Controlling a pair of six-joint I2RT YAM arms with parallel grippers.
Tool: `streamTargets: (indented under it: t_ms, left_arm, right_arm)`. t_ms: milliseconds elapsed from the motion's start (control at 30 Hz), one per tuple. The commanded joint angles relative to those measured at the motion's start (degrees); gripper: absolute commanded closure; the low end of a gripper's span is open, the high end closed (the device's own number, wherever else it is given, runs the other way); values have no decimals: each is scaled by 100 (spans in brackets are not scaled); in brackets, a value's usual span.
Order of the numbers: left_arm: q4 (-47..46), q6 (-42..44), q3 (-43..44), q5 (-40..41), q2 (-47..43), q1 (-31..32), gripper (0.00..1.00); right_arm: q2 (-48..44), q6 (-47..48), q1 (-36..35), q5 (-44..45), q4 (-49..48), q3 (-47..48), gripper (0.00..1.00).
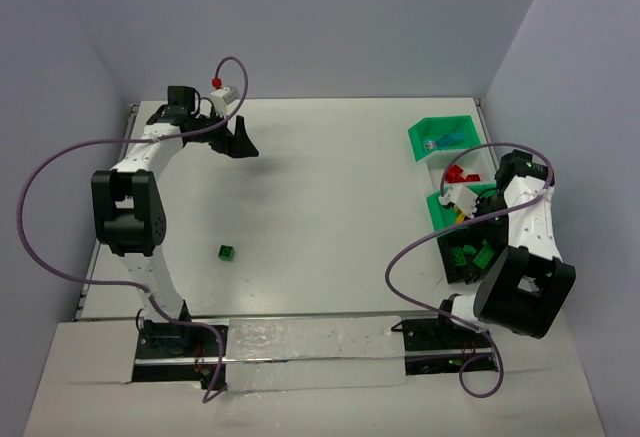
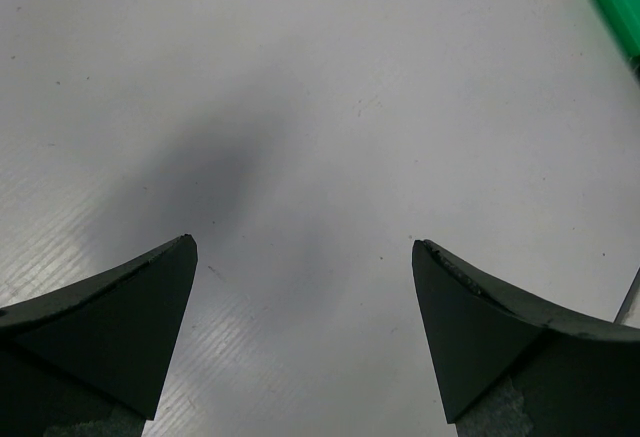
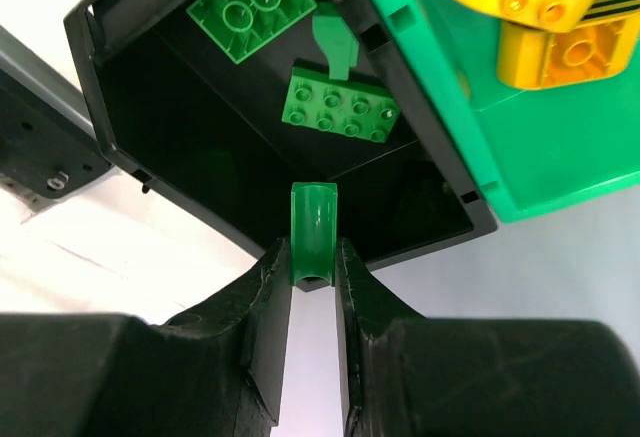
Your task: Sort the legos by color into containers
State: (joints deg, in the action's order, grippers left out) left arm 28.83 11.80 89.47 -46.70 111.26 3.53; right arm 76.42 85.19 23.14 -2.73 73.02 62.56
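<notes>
Closest to the lens, the matte black fingers [image 3: 262, 307] of the right gripper [image 3: 313, 262] are pressed nearly together, pinching a green piece [image 3: 313, 227]. It is narrow, glossy and rounded on top, and stands upright between the pads. It hangs at the near rim of the black bin [image 3: 130, 87], a hard-edged box with a dark interior. Inside lie green bricks: an upturned one with two round tubes in its hollow underside, a flat plate with two rows of studs [image 3: 340, 107], and a small slim piece [image 3: 335, 42] between them. Touching the black bin's side is a green bin [image 3: 450, 87] of smooth bright plastic, holding two chunky yellow bricks [image 3: 545, 17] with round studs.

The left gripper [image 2: 305, 247] is spread wide, its two wedge-shaped black fingers well apart above the bare table [image 2: 300, 77]. The table is white with a fine ribbed grain, and a soft shadow lies on it.

In the top view, the left gripper sits at the far left of the table, well away from the bins lined up along the right edge. One green brick [image 1: 228, 251] lies alone on the table near the left arm. The farthest bin [image 1: 420, 138] is green and holds blue bricks [image 1: 447, 140]. Red bricks [image 1: 460, 173] lie next in the row; I cannot make out their container.
</notes>
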Motion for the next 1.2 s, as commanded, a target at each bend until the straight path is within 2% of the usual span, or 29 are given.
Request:
streamTargets:
  t_ms: [0,200,267,433,500,533,633,767,833,933,1033,1167]
  left_arm:
    - [9,175,-1,-24,-360,-45,1]
    - [71,316,-36,-23,-396,-71,1]
    - [91,362,-32,-30,-403,-77,1]
    - [157,503,-26,-32,-438,-106,1]
    - [275,638,-52,-114,-497,-131,1]
    - [328,795,-68,-197,-531,-156,1]
    - [614,1105,-175,-322,-780,-251,1]
    - [1273,1865,-239,-510,-1089,-408,1]
    - [2027,2587,-250,-553,-1192,-648,1]
    - [2421,2913,-421,-286,-1445,-794,1]
    - [2700,3078,-895,546,-1947,-836,1]
    - [3017,3124,-1642,1320,-2628,-844,1]
  right_arm:
    - [36,84,33,247,-183,-59,81]
    - [162,24,33,257,-183,0,55]
    - [144,42,33,259,-195,-13,49]
    - [67,34,25,223,-184,75,40]
    - [33,-8,-41,-52,-60,286,35]
    - [7,-57,-92,-208,64,571,28]
    - [57,-458,-625,-885,132,1159,18]
    - [615,-1487,-1445,-1657,-64,1939,0]
    - [906,-2131,-1799,-2175,-283,2434,0]
    - [1206,-2741,-2062,-2555,-651,2777,0]
    - [1545,-3321,-2287,-2764,-1260,2909,0]
    - [1819,-3622,-2556,-2893,-1755,2885,0]
